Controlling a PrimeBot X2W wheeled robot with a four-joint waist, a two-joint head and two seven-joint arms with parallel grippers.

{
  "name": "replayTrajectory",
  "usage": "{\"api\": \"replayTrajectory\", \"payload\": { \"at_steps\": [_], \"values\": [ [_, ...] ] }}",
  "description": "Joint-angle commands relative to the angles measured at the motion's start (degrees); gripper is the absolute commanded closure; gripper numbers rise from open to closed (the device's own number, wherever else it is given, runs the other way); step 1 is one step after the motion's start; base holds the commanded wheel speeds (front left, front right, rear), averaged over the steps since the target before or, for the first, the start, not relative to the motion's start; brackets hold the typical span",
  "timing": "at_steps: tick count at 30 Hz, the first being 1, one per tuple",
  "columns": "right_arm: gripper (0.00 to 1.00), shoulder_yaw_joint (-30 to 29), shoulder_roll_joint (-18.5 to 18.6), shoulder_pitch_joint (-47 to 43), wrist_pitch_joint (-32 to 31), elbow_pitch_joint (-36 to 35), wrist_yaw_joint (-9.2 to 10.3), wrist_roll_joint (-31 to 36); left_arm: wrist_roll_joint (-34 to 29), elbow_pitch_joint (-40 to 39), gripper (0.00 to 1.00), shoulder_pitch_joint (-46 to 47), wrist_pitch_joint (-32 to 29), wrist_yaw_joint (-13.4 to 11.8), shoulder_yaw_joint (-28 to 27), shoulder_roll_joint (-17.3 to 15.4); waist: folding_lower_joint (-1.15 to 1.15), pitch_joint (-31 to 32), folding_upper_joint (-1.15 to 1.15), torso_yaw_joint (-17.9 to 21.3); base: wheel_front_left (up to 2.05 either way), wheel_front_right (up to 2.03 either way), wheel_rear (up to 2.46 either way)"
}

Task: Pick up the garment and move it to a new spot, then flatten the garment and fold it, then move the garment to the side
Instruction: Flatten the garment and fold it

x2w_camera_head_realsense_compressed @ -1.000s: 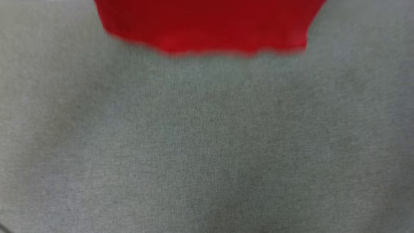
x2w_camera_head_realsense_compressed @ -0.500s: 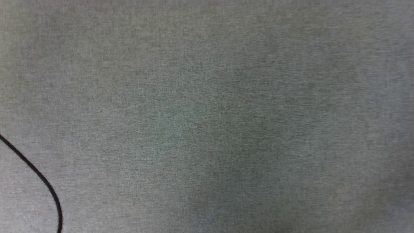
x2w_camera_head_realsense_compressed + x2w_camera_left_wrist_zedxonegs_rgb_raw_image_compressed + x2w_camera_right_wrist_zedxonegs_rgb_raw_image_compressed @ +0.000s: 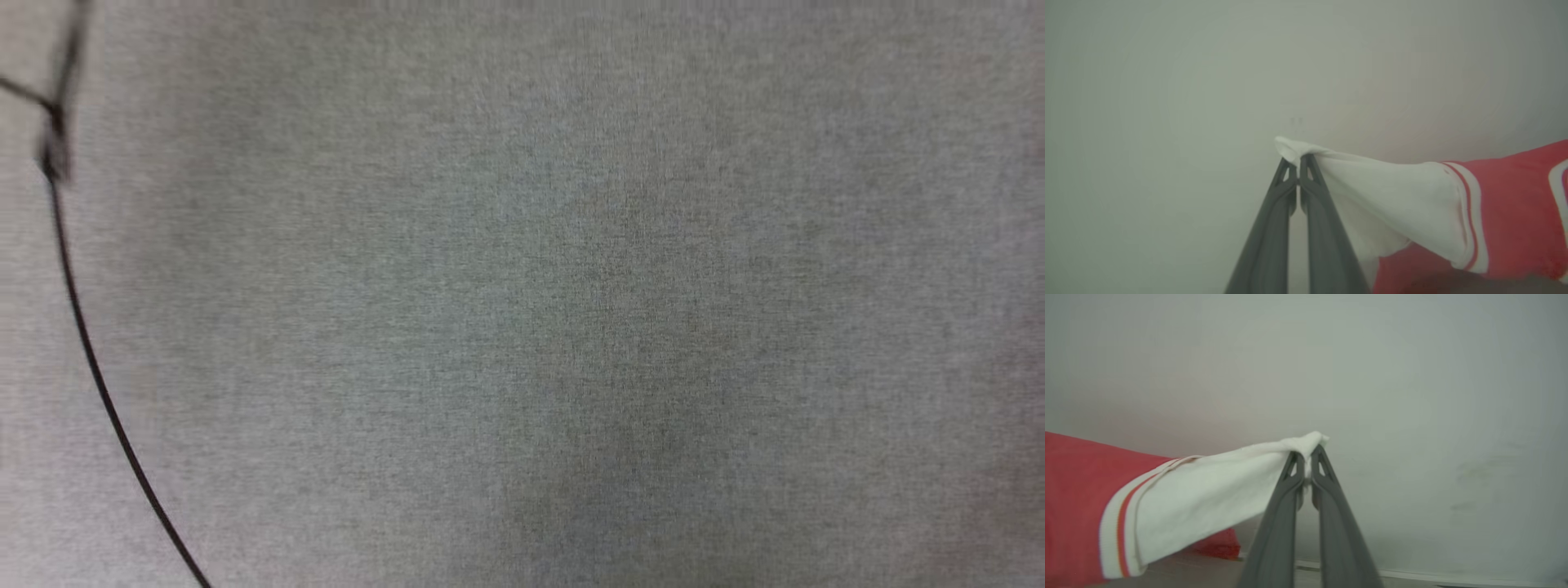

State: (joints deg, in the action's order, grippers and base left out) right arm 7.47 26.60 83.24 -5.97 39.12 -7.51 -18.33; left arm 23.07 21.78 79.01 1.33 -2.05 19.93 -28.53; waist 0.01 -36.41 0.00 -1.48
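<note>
The garment (image 3: pixel 1506 212) is a red jersey with white sleeves and red-white striped trim. In the left wrist view my left gripper (image 3: pixel 1299 163) is shut on the tip of one white sleeve, and the red body stretches away to the right. In the right wrist view my right gripper (image 3: pixel 1307 457) is shut on the tip of the other white sleeve of the garment (image 3: pixel 1184 502), whose red body runs off to the left. The cloth hangs taut between both grippers in front of a pale blank background.
The head view looks down on a grey woven surface (image 3: pixel 571 310). A thin black cable (image 3: pixel 90 359) curves along its left side from a small dark joint near the top left corner. A pale edge line (image 3: pixel 1412 573) crosses low in the right wrist view.
The head view has shifted: the red cloth at the top a second ago has left the picture, and the black cable has come in and slid up the left side.
</note>
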Motion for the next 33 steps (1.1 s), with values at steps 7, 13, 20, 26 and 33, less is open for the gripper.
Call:
{"api": "replayTrajectory", "payload": {
  "at_steps": [7, 13, 20, 26, 33],
  "values": [
    [1.0, 2.73, 1.4, -16.18, -0.71, 0.34, 0.04, -4.32, 3.16, 1.21, 1.0, -16.59, 3.05, 0.04, 0.65, -0.51, -0.01, 9.01, 0.0, -0.78, 0.0, 0.0, 0.0],
    [1.0, 6.0, 4.48, -30.16, -6.5, -3.17, 0.05, -8.79, 5.23, 2.5, 1.0, -29.55, 2.36, 0.88, 2.01, -2.12, -0.01, 16.08, 0.0, -0.86, 0.0, 0.0, 0.0],
    [1.0, 6.33, 7.53, -45.02, -15.77, -10.61, 0.08, -14.99, 8.77, 0.96, 1.0, -45.06, -4.43, 1.59, 3.48, -6.28, -0.01, 22.54, 0.0, -0.77, 0.0, 0.0, 0.0],
    [1.0, 2.95, 8.53, -55.42, -24.32, -17.88, 0.08, -20.32, 11.36, -5.14, 1.0, -56.8, -10.62, 1.08, 4.36, -11.07, -0.01, 25.53, 0.0, -0.52, 0.0, 0.0, 0.0],
    [1.0, -3.27, 8.61, -66.13, -32.24, -25.52, 0.08, -21.37, 14.31, -13.99, 1.0, -68.19, -15.38, -1.78, 3.59, -15.74, -0.01, 26.86, 0.0, -0.31, 0.0, 0.0, 0.0]
  ]
}}
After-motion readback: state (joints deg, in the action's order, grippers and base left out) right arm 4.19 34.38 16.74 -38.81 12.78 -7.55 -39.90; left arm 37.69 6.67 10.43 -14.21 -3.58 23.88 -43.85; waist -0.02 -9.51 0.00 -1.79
